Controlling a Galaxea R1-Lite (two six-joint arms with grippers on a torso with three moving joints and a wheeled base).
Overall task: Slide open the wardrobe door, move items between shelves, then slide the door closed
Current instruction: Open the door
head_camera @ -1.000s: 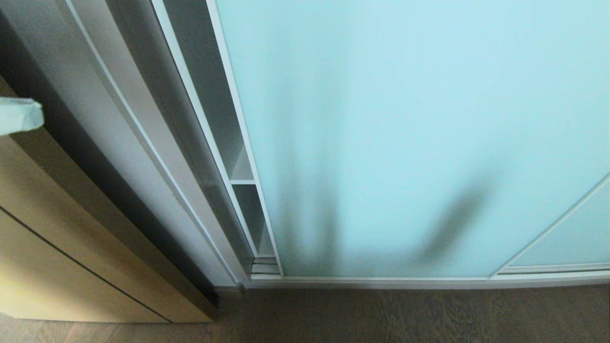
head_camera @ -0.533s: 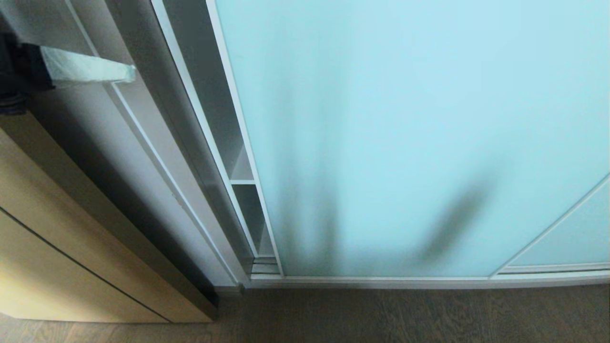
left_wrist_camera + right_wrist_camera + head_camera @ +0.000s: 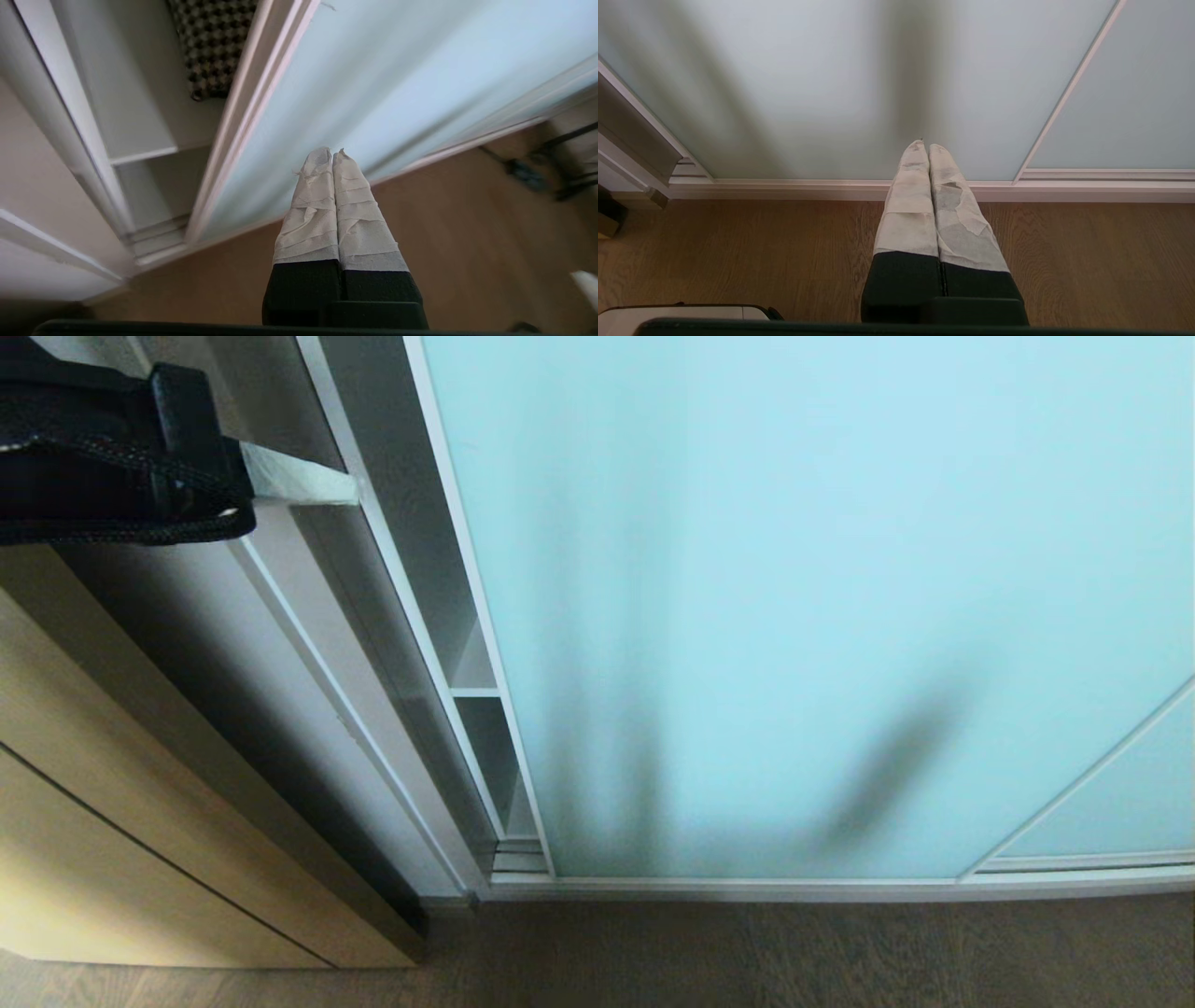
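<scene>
As the door stood only a crack open, the sliding wardrobe door (image 3: pixel 794 616), frosted aqua glass in a thin silver-white frame, filled most of the head view, w/ a narrow gap at its left edge showing white shelves (image 3: pixel 474 691) inside. Left gripper (image 3: pixel 350 490) reached in from the upper left, its taped fingers (image 3: pixel 322 205) pressed together, empty, tip near the wardrobe's outer frame, just left of the gap. Whether it touched anything couldn't be told. In the left wrist view a houndstooth cushion (image 3: pixel 210 46) lay on an upper shelf, partly hidden behind the door frame. Right gripper (image 3: pixel 924 147) was held well above the bottom track, out of the head view, fingers also together, holding nothing. Wooden cabinet front (image 3: pixel 112 821) sat at far left; wood floor (image 3: pixel 747 952) below.

Handling, as a guess: the door is prob. heavy-ish, rigid, running on a track, & the glass is smooth w/ no handle seen, so the metal frame edge at the gap looks the best spot to hook or push, sideways, along the track. Cushion looks soft & light, best pinched at an edge or corner
</scene>
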